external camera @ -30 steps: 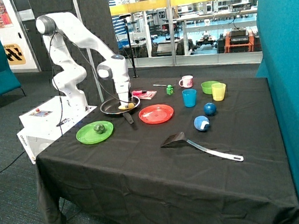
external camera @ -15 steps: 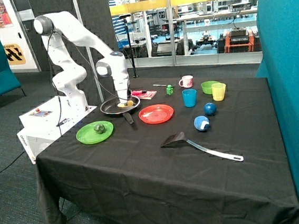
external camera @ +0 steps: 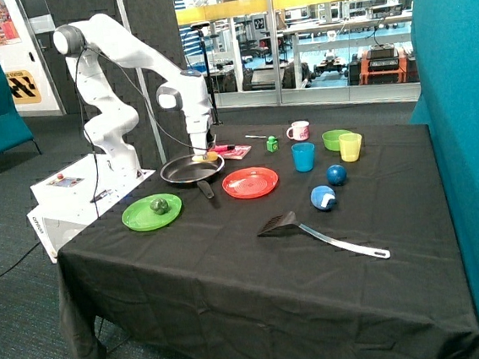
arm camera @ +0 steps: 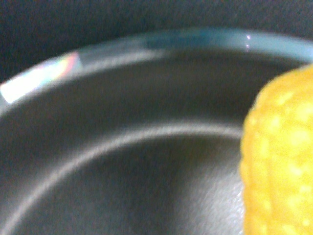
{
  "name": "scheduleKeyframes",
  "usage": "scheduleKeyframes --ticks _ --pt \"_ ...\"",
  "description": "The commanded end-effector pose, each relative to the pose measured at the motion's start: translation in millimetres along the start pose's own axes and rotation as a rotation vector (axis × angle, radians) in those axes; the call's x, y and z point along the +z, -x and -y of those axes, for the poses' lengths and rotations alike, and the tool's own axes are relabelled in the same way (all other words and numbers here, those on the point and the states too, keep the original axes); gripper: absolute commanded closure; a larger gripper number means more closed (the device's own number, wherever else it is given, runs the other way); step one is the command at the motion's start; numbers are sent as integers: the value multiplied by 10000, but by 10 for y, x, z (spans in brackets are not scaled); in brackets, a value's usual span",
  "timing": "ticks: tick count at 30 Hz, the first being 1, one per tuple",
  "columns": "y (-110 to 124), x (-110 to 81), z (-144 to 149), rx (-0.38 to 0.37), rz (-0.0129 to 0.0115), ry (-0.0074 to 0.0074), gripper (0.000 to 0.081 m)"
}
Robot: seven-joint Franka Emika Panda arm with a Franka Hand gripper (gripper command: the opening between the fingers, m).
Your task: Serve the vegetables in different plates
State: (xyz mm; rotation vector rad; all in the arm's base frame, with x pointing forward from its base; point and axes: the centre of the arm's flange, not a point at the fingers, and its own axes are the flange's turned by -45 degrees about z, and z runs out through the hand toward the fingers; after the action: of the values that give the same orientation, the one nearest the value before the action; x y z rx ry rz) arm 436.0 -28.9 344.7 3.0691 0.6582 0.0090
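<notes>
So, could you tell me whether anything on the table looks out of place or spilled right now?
Nothing stands out. The cups are upright, the green vegetable sits on the green plate, and the red plate is bare. The gripper holds the yellow vegetable just above the frying pan, as expected mid-task.

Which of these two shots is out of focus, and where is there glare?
Outside view: evenly lit, arm and table readable, the gripper above the frying pan with the yellow vegetable at its tip. Wrist view: out of focus, so close that the yellow vegetable is soft-edged; a bright rainbow-tinged glare streak sits on the frying pan rim.
</notes>
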Motion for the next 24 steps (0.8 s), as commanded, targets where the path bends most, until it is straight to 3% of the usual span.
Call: scheduleKeyframes --ticks 1,9,15,24 --pt "-299 -153 -143 1206 53 -35 808" --pt "-660 -121 -401 2285 54 -32 808" --pt "-911 -96 -587 2599 55 -31 808" --pt "-1116 55 -849 3383 56 -29 808"
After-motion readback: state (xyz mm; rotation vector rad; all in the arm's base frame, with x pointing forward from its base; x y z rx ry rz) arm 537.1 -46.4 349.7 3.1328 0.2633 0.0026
